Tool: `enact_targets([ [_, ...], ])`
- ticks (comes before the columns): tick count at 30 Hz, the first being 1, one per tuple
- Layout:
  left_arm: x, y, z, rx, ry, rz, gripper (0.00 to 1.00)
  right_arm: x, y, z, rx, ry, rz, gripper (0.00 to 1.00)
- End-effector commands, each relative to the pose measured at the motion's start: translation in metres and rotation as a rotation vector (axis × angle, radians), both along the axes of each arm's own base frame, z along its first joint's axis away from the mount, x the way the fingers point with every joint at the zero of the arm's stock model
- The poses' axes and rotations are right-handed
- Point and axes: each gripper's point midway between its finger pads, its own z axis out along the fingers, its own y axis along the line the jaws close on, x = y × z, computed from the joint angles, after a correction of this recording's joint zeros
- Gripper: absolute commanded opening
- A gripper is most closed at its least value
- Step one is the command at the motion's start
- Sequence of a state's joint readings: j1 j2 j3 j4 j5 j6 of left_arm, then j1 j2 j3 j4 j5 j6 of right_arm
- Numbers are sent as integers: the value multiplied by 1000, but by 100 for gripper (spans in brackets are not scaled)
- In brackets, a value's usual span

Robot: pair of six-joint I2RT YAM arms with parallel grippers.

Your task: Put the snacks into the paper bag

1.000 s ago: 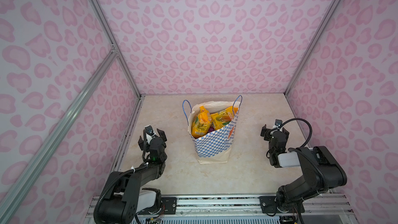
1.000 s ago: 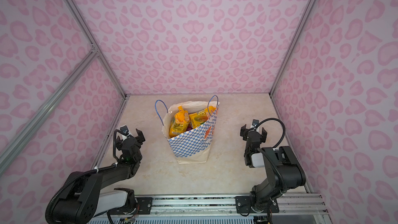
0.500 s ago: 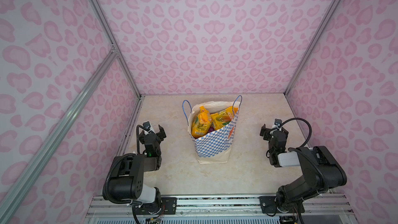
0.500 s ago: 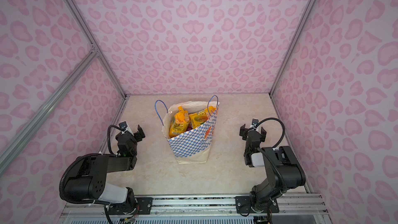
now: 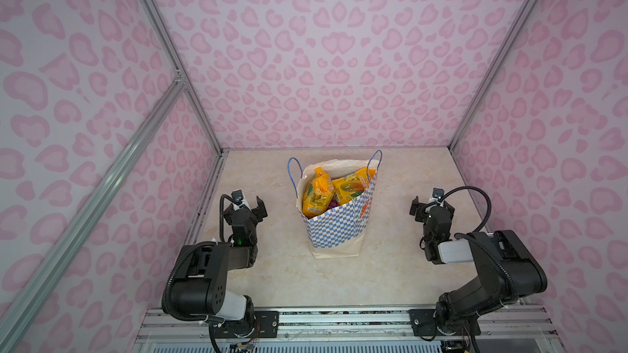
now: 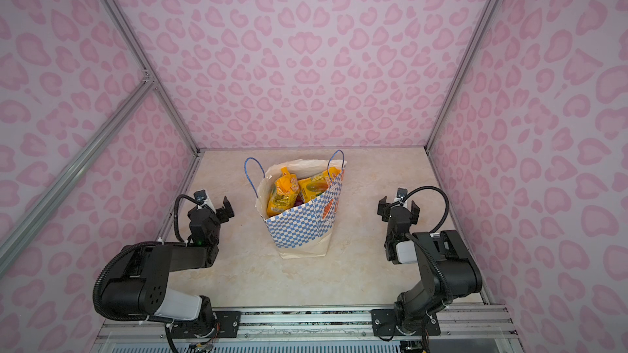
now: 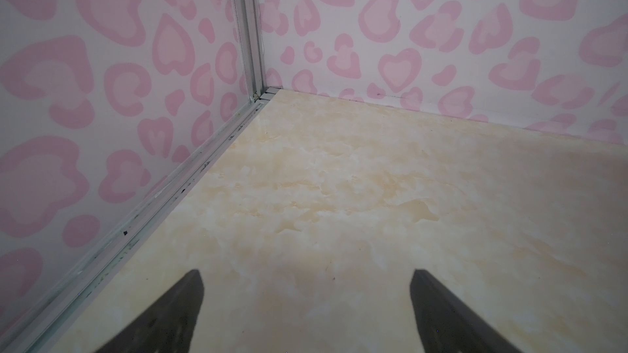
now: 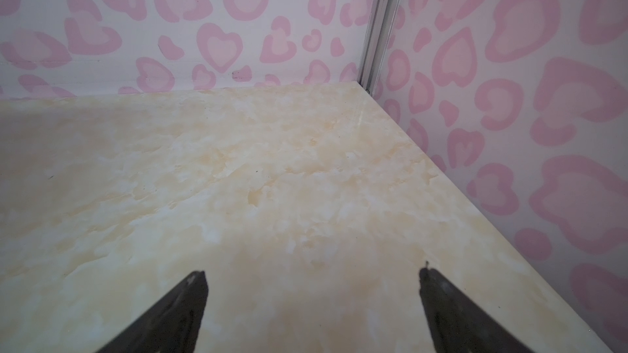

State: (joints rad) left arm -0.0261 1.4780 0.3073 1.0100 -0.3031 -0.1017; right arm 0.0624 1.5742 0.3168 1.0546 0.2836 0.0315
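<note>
The paper bag (image 5: 334,229) (image 6: 299,229) stands upright mid-table, blue-and-white checkered, with two blue cord handles up. Inside it the snacks show at the mouth: two yellow-orange packets (image 5: 317,195) (image 5: 353,186) (image 6: 283,195) and a sliver of purple (image 5: 331,204). My left gripper (image 5: 245,206) (image 6: 212,207) hovers open to the left of the bag, apart from it. My right gripper (image 5: 432,206) (image 6: 398,208) is open to the right, also apart. In the wrist views, the left gripper (image 7: 307,276) and right gripper (image 8: 312,275) hold nothing; only bare marble tabletop lies between the fingers.
Pink heart-patterned walls close in the table on three sides, with aluminium rails (image 5: 207,195) (image 7: 163,195) along the left edge and corner posts (image 8: 377,25). A metal mounting rail (image 5: 339,320) carries both arm bases along the front edge.
The left arm has folded back, its elbow rising over its base, while its gripper stayed open left of the bag. The right arm and the bag have not moved.
</note>
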Motion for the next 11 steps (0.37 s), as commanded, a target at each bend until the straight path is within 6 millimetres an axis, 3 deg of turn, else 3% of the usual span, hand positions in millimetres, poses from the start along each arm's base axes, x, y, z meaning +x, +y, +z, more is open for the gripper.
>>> enact_targets([
  [1,0,2,5,12,-16,6,97,2,-1,5,6,-19,1,99],
  [6,12,-4,-1,-10,24,-57,97,4,-2,2,24,-9,14,100],
  [11,8,-14,2,7,9,-122,97,4,-2,3,23,-13,15,100],
])
